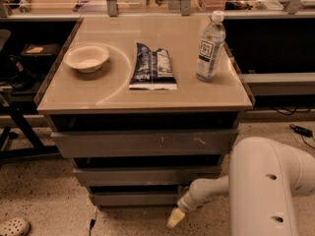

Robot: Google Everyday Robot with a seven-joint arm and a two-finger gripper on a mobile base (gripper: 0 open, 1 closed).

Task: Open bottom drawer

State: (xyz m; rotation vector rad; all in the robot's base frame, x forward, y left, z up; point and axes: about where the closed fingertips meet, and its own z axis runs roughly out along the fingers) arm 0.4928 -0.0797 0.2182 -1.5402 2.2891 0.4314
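**Grey bottom drawer (135, 198) lowest under the desk (113, 95)**

Sits beneath the middle front (147, 175), close to the speckled floor. Gripper (175, 219) just off its lower right corner, pointing down-left; spread or pressed together, cannot tell. White arm (261, 186) at lower right. Up on the desk: bowl (86, 58) left, blue packet (152, 73) middle, bottle (210, 45) right, standing upright.

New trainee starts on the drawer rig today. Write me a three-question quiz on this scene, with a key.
1. True or false: the gripper is low, by the right end of the bottom drawer.
2. What stands on the right of the cabinet top? A mug; B water bottle; C kettle.
3. Fill in: the snack packet lies between the water bottle and the ____.
Key: 1 true; 2 B; 3 bowl.
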